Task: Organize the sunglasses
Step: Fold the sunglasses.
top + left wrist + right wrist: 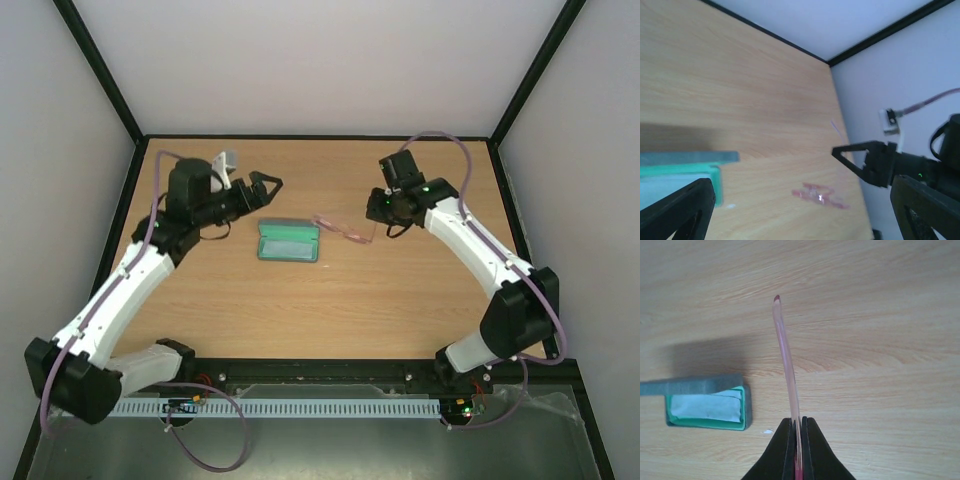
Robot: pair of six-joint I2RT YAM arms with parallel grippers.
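The sunglasses (pixel 345 228), thin pinkish-red wire frames, are just right of the open grey-blue case (pixel 288 241) with green lining. My right gripper (pixel 379 213) is shut on one slender arm of the sunglasses (pixel 788 365), which sticks out ahead of the closed fingers (pixel 816 450). I cannot tell whether the frames touch the table. The case (pixel 707 407) holds a light-blue cloth (pixel 707 406). My left gripper (pixel 266 184) is open and empty, above the table behind the case's left end. In the left wrist view the sunglasses (pixel 820 195) show blurred between its fingers (pixel 682 212).
The wooden table (pixel 320 310) is enclosed by white walls with black frame edges (pixel 320 137) at the back and sides. The right arm's purple cable (pixel 455 150) loops above its wrist. The right gripper's finger (pixel 860 155) shows in the left wrist view.
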